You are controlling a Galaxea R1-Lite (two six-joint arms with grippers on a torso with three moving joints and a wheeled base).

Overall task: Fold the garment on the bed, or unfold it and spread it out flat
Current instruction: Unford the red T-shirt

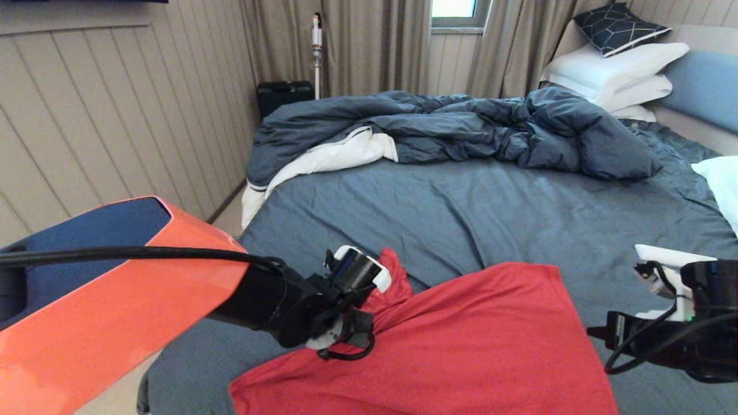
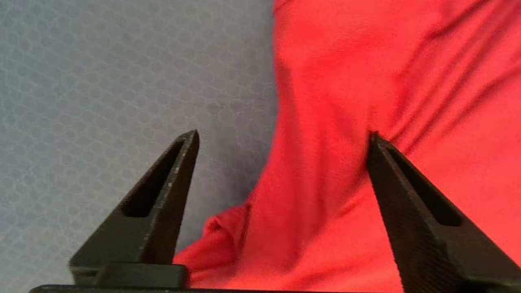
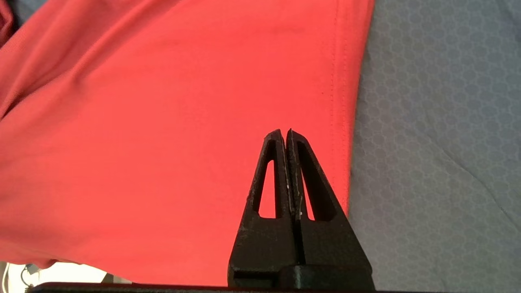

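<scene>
The large red jersey T-shirt (image 1: pixel 461 340) lies on the near part of the wide bed with the blue-grey fitted sheet (image 1: pixel 461 213). The left claw (image 2: pixel 281 136) is at the shirt's bunched left edge, the right claw (image 3: pixel 284 132) just inside its right hem. On the far side of the bed lies the rumpled dark blue duvet (image 1: pixel 461 127). The stacked white pillows (image 1: pixel 617 75) sit at the far right, with a dark patterned cushion (image 1: pixel 620 26) on top.
</scene>
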